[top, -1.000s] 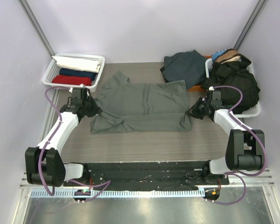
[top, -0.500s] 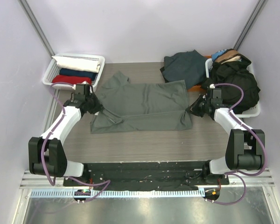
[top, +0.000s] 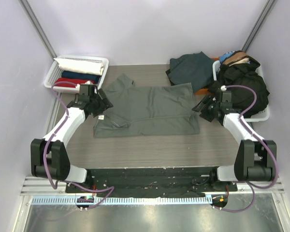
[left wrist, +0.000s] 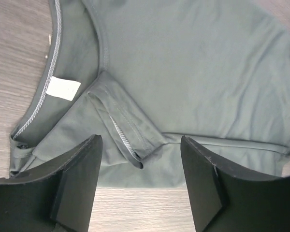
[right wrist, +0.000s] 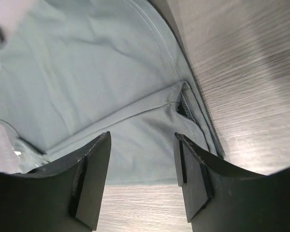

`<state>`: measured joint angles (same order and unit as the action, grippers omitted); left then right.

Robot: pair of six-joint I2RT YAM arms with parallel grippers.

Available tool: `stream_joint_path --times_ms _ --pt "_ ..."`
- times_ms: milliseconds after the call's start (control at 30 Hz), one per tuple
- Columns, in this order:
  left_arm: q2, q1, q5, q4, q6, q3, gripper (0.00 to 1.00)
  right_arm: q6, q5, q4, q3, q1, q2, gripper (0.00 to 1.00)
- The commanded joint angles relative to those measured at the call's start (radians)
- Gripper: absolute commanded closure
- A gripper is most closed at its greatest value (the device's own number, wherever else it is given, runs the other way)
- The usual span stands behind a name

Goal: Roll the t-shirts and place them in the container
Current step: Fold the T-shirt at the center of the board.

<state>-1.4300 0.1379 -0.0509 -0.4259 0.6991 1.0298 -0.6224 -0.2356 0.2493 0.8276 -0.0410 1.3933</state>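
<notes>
On the wood-grain table (top: 150, 145) we see a grey-green cotton short-sleeved t-shirt (top: 150, 106) lying flat, its near edge folded up into a band. Its long axis runs left to right, collar at the left. Over the shirt's two ends our left gripper (left wrist: 140, 145) and right gripper (right wrist: 142, 140) hover with jaws apart, holding nothing. Beyond its collar, a white plastic lattice basket (top: 49, 79) holds a white shirt (top: 79, 64), a navy shirt (top: 79, 75) and a red shirt (top: 70, 82). Past its hem, a second lattice basket (top: 261, 117) is heaped with black cloth (top: 241, 89).

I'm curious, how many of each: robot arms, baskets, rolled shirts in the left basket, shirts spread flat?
Robot arms: 2 (left arm, right arm)
Baskets: 2 (left basket, right basket)
Rolled shirts: 3 (white, navy, red)
Flat shirts: 1 (grey-green shirt)
Total: 8
</notes>
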Motion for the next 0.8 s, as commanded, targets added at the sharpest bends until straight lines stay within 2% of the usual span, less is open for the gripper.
stream_joint_path --times_ms 0,67,100,167,267,300,333,467,633,767 --pt "0.132 0.017 0.042 0.030 -0.007 0.023 0.31 -0.005 0.093 0.007 -0.014 0.006 -0.190 0.41" --pt "0.204 0.022 0.042 0.024 0.009 -0.022 0.35 -0.016 0.099 0.018 -0.044 0.009 -0.237 0.47" --pt "0.235 0.023 0.040 0.026 0.020 -0.048 0.36 -0.023 0.098 0.027 -0.079 0.012 -0.253 0.47" --pt "0.328 0.025 0.042 0.030 0.069 -0.146 0.37 -0.066 0.099 0.027 -0.125 0.018 -0.316 0.48" --pt "0.470 0.026 0.071 0.081 0.120 -0.311 0.38 -0.129 0.133 -0.005 -0.282 0.041 -0.433 0.55" --pt "0.502 0.026 0.072 0.104 0.152 -0.347 0.38 -0.164 0.156 -0.027 -0.310 0.041 -0.459 0.54" --pt "0.534 0.025 0.082 0.110 0.161 -0.384 0.38 -0.180 0.166 -0.030 -0.333 0.096 -0.491 0.53" --pt "0.638 0.026 0.111 0.104 0.206 -0.522 0.40 -0.232 0.266 -0.018 -0.413 0.160 -0.504 0.53" --pt "0.752 0.026 0.177 0.102 0.244 -0.597 0.39 -0.330 0.275 -0.096 -0.495 0.167 -0.491 0.52" --pt "0.747 0.025 0.207 0.099 0.252 -0.603 0.40 -0.398 0.364 -0.146 -0.541 0.165 -0.482 0.50"
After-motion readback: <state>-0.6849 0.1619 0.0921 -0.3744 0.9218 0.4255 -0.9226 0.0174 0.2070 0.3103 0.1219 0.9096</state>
